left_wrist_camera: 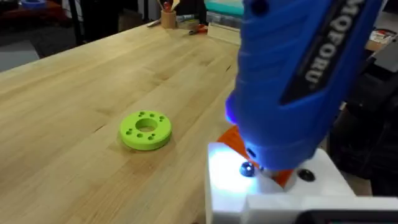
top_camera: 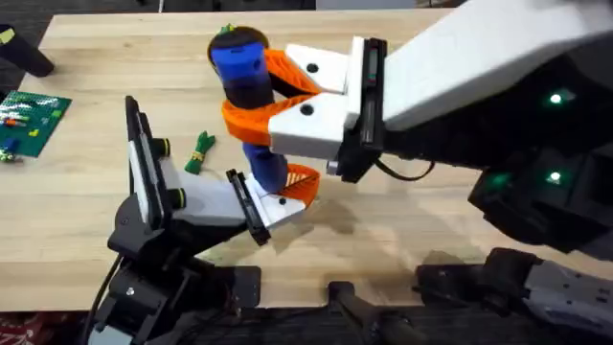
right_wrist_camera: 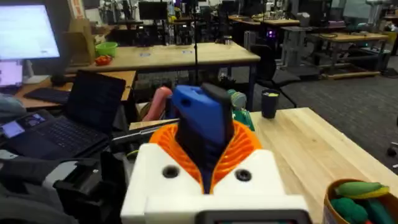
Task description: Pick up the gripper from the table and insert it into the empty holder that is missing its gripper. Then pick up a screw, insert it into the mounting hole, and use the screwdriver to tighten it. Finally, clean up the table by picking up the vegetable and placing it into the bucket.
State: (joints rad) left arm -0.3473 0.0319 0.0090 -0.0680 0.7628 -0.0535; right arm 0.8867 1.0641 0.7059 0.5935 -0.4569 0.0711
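At frame centre of the overhead view, our right gripper (top_camera: 287, 101) clamps its orange pads around the screwdriver (top_camera: 244, 72), held upright with its tip at the holder on our left gripper (top_camera: 287, 196), whose finger state we cannot tell. We judge the tip may slip off the screw if the handle tilts. The vegetable (top_camera: 199, 151) lies on the table (top_camera: 431, 220) left of centre; the bucket (right_wrist_camera: 364, 200), lower right in the right wrist view, holds green and yellow items.

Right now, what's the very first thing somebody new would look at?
Probably the big blue screwdriver, standing upright in the middle of the table, squeezed between the orange pads of the right claw. Its lower end points down at the left claw, which sits low by the tabletop just below it. After that, the little dark-green vegetable lying on the wood just left of them.
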